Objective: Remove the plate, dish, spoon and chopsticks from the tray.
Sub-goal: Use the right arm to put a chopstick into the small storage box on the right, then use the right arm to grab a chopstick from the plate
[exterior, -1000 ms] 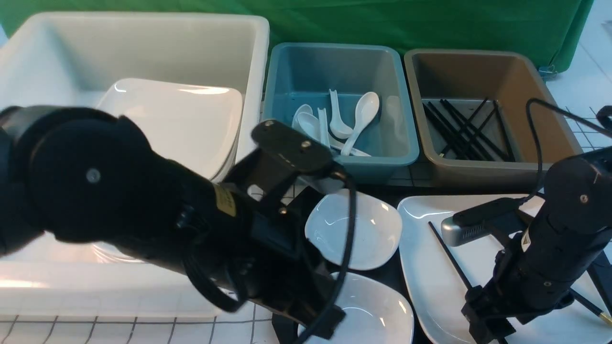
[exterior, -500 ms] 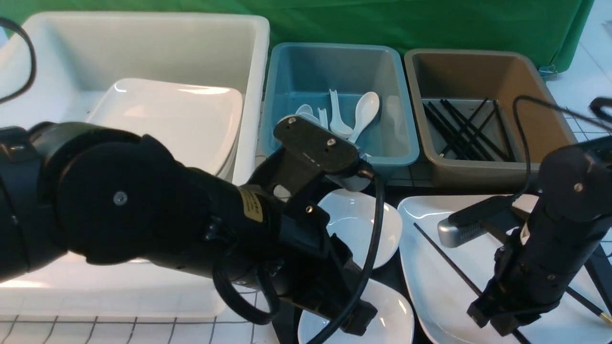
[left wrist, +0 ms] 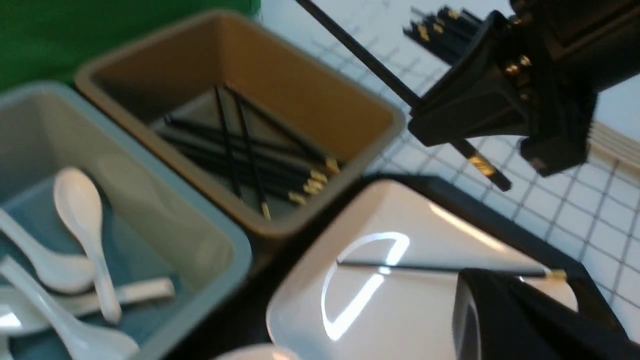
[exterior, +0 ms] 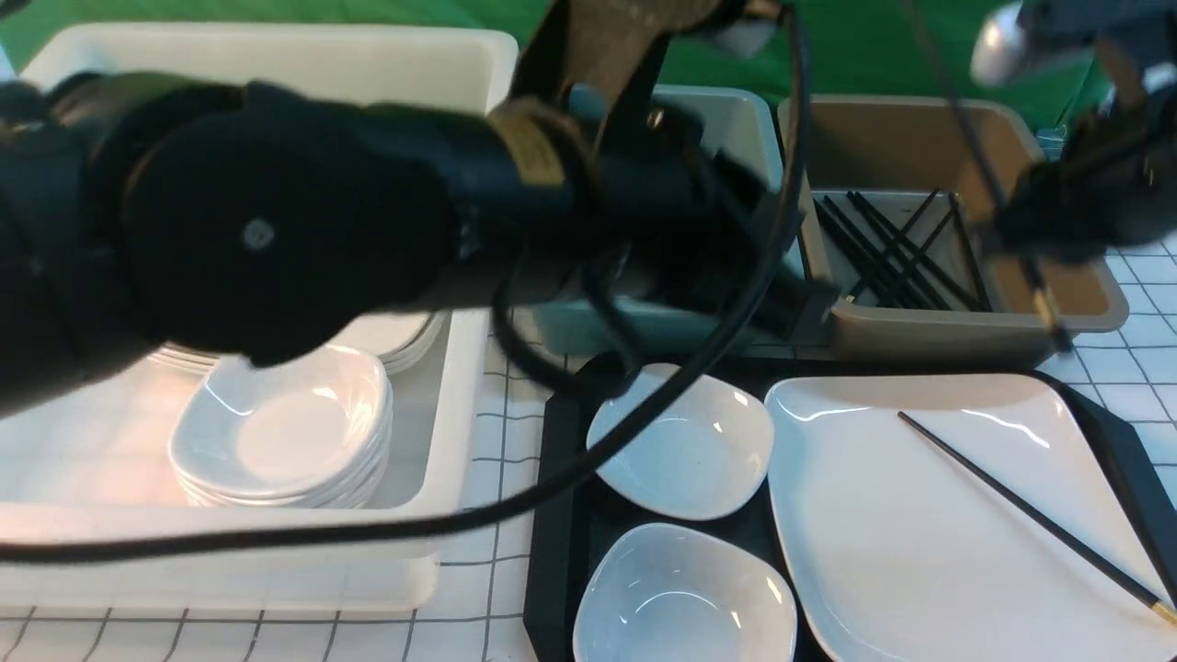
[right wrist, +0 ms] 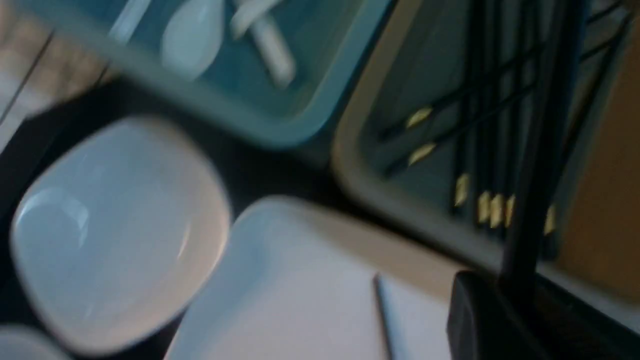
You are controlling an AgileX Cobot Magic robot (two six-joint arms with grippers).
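Right wrist view has the right pincer (right wrist: 502,292) pinching a black chopstick (right wrist: 540,150), up in the air near the brown tub (exterior: 938,317). Left pincer (exterior: 809,299)'s just pressed together, nothing in it. The other chopstick (exterior: 1030,510)'s lying on the big white plate (exterior: 901,552), right side of the black tray (exterior: 556,515), with two small dishes (exterior: 680,441) left of it. White spoons (left wrist: 80,200) are in the blue tub (left wrist: 210,240).

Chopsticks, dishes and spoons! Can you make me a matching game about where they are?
1. Chopstick with the right gripper
2. Chopstick on its own
3. Small dishes on the tray
4. White spoons

A. In the blue tub
B. Held in the air
C. Beside the big plate
D. Lying on the big plate

1-B, 2-D, 3-C, 4-A
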